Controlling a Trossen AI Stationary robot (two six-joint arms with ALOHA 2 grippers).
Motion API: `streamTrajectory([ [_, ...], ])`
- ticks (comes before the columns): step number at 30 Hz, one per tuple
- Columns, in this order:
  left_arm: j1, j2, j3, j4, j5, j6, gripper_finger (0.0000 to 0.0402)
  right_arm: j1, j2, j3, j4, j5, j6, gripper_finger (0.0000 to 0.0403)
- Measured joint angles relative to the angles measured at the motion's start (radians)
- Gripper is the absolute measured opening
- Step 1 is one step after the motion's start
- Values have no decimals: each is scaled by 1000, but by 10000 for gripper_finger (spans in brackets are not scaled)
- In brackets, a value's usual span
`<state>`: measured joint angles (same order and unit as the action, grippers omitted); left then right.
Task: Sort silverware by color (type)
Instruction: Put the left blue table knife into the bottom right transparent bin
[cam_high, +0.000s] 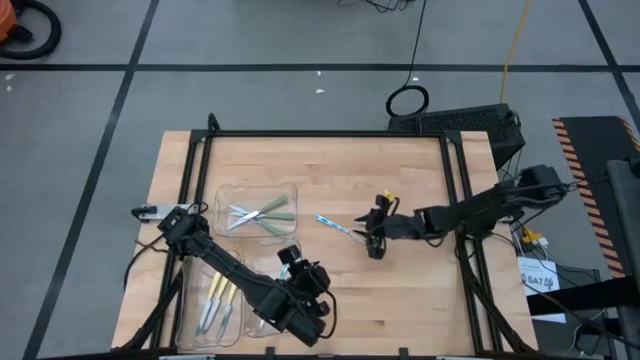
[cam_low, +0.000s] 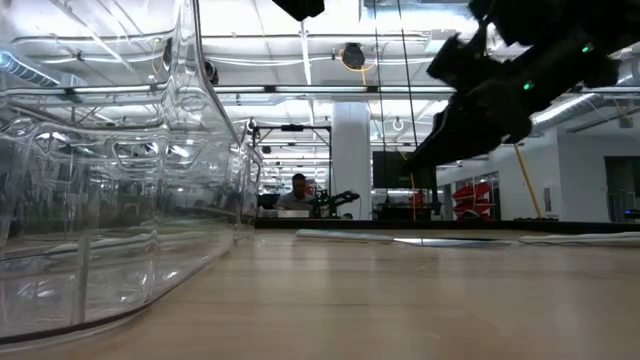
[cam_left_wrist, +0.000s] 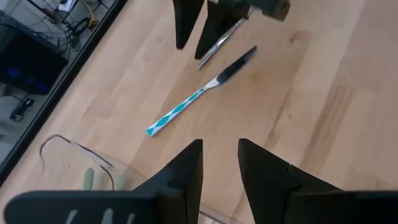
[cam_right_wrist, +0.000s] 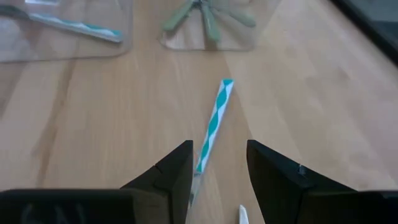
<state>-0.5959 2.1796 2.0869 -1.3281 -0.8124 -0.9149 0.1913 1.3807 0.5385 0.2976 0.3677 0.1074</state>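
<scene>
Clear plastic trays occupied the left part of the wooden surface. The near-left tray held the yellow-handled utensils, lying roughly parallel. The tray behind it held the pale green-handled utensils, crossed over one another with metal ends pointing left. A third tray, mostly hidden under the left arm in the high view, showed in the right wrist view with one blue-and-white striped utensil inside.

The left gripper hung above the near edge of the surface, just right of the yellow tray; its fingers stood slightly spread with a clear gap between them and held nothing.

Near the middle of the surface lay a loose blue-and-white striped knife, flat on the wood, handle toward the green tray and blade toward the right gripper.

The right gripper was positioned low over the blade end of that knife. Its fingers were spread, one on each side of the utensil, and they did not touch it. A second slim metal utensil appeared beside those fingers in the left wrist view; its handle was hidden.
</scene>
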Motion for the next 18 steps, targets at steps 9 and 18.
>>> streamTrajectory([
  [9,-14,0,0,6,1,-39,111,-83,170,60,37,-111,-20,145],
  [18,-14,0,0,29,1,-39,111,-99,367,128,80,-113,-15,145],
])
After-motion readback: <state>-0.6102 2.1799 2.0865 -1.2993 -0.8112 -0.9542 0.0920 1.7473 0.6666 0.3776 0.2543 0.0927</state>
